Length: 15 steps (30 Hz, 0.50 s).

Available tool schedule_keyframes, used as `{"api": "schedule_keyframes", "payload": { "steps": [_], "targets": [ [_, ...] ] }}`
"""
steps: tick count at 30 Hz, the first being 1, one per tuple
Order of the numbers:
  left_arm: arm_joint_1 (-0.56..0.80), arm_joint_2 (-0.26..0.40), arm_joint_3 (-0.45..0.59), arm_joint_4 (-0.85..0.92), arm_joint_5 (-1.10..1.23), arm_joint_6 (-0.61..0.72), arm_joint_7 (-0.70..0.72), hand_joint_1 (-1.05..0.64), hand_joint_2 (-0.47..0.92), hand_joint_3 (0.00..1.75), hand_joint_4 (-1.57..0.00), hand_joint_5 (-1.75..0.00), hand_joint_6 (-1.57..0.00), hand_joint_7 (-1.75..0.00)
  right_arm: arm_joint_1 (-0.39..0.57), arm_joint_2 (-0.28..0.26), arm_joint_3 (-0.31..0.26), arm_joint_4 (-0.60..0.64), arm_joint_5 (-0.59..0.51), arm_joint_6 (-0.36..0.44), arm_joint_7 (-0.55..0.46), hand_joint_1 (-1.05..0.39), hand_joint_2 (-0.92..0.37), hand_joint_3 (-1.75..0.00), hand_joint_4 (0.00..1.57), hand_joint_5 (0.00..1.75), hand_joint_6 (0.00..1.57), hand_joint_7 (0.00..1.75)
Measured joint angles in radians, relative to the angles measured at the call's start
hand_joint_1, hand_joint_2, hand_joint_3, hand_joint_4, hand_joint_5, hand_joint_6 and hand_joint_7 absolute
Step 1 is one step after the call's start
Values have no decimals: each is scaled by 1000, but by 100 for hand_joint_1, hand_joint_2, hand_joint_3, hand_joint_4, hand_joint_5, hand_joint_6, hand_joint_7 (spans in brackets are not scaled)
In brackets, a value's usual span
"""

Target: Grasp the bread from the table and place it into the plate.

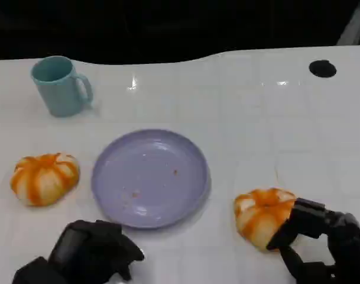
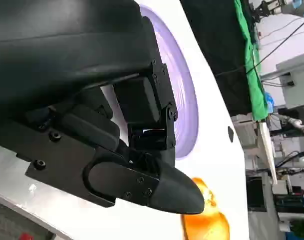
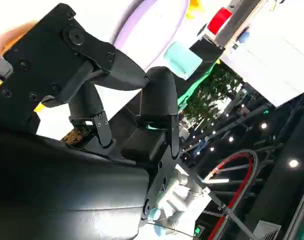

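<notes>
One white table (image 1: 250, 106) fills the scene; its far edge runs across the top against a dark background, and a small black disc (image 1: 322, 68) sits near the far right corner.

One lilac plate (image 1: 150, 177) lies at the middle, bare but for a few crumbs. Open tabletop lies all around it, widest on the far side and to the right.

Two breads, both orange-and-white rounds. The left bread (image 1: 44, 177) sits just left of the plate, apart from its rim and with nothing touching it. The right bread (image 1: 263, 214) sits near the front, right of the plate with a strip of table between them.

One teal mug (image 1: 60, 86) stands upright at far left, handle to the right, well apart from the plate and the left bread.

Two hands. The right hand (image 1: 321, 239) is at the near right, its fingers (image 1: 286, 234) nearly shut above the table by the near right side of the right bread, with nothing in them. The left hand (image 1: 88, 251) is low at the near left, in front of the plate's near left rim, fingers curled in with nothing in them.
</notes>
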State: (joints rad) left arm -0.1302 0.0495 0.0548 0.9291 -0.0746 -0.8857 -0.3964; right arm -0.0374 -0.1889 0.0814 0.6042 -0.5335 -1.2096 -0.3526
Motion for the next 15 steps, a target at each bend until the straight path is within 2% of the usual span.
{"api": "schedule_keyframes", "payload": {
  "steps": [15],
  "targets": [
    [0,0,0,-1,-8,3,-2,-105,92,17,-121,-119,-136,-59,0,0,4,0,3,0,3,-21,-31,-137,83,160,82,130]
  ]
}}
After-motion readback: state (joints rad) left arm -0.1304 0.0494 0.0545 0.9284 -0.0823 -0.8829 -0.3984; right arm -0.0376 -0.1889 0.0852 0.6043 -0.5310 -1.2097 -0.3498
